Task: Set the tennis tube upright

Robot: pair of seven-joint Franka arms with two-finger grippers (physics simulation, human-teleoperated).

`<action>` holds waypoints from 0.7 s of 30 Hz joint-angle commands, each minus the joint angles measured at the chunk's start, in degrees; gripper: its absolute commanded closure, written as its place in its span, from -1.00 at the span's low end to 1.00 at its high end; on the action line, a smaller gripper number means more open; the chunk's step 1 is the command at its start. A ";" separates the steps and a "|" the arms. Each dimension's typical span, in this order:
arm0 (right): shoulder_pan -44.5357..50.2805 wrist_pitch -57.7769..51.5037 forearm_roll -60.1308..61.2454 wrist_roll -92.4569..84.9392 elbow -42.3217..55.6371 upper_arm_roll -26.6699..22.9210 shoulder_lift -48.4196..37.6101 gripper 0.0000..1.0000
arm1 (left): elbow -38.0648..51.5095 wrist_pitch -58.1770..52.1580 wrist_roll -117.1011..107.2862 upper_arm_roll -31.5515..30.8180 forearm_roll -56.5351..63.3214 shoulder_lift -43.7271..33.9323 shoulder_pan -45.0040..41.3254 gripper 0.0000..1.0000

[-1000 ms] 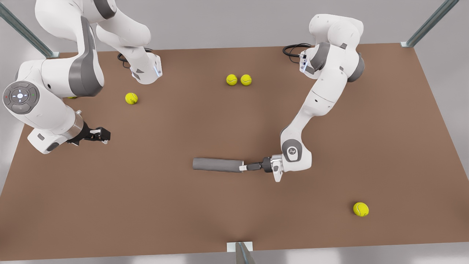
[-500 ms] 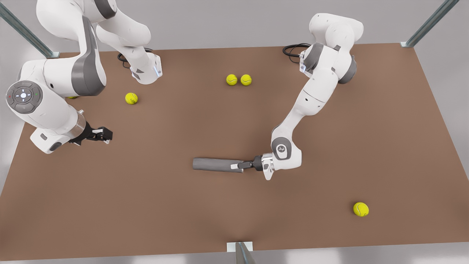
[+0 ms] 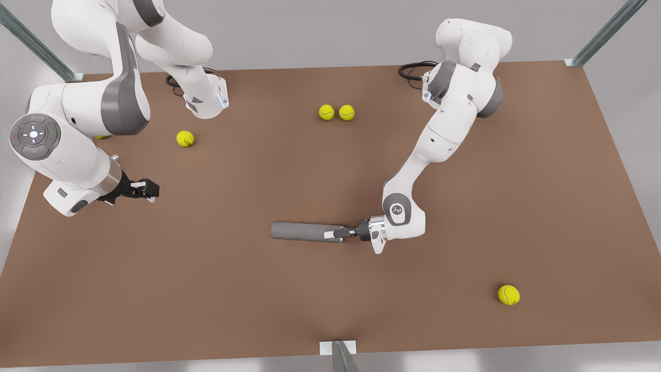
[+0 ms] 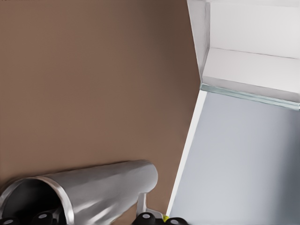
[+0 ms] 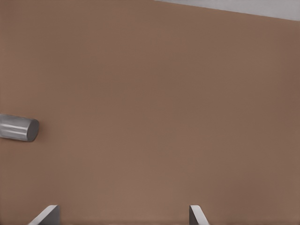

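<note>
The tennis tube (image 3: 304, 232) is a dull-grey cylinder lying on its side on the brown table (image 3: 465, 206), a little toward the front edge. My left gripper (image 3: 333, 234) reaches in level with the table and sits at the tube's end on the front view's right. In the left wrist view the tube (image 4: 108, 187) lies very close, its open rim toward the camera. My right gripper (image 3: 147, 189) waits open near the table edge on the front view's left, far from the tube. The right wrist view has its gripper (image 5: 122, 215) spread wide, with the tube (image 5: 18, 128) off to one side.
Yellow-green tennis balls lie scattered: one (image 3: 185, 138) near the right arm, a close pair (image 3: 326, 112) (image 3: 346, 112) at the back, one (image 3: 508, 295) at the front on the front view's right. Metal frame posts (image 3: 341, 356) stand at the table's edges.
My left gripper has slid along the table toward the front view's left, onto the tube's end. The tube has shifted slightly the same way. The right arm has barely moved.
</note>
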 commanded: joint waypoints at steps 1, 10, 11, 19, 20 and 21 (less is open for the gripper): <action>0.00 0.00 0.00 -0.02 0.00 0.00 -0.01 -1.00 | 0.00 0.00 0.01 0.00 0.00 0.00 0.00 -0.08; 0.00 0.00 0.00 -0.02 0.00 0.00 -0.01 -1.00 | 0.00 -0.18 -1.22 0.00 0.09 -0.36 0.00 0.07; -0.09 0.00 -0.09 -0.02 0.00 0.00 -0.01 -1.00 | 0.00 -0.18 -1.22 0.00 0.09 -0.53 0.00 0.09; -0.09 0.00 -0.09 -0.02 0.00 0.00 -0.01 -1.00 | -0.09 -0.26 -2.80 0.00 0.17 -1.76 -0.18 0.15; -0.26 0.00 -0.09 -0.02 0.00 0.00 -0.01 -1.00 | -0.17 -0.26 -2.80 0.00 0.17 -1.85 -0.18 0.17; -0.44 0.00 -0.18 -0.10 0.00 0.00 0.08 -1.00 | -0.18 -0.26 -2.80 0.00 0.17 -1.85 -0.26 0.19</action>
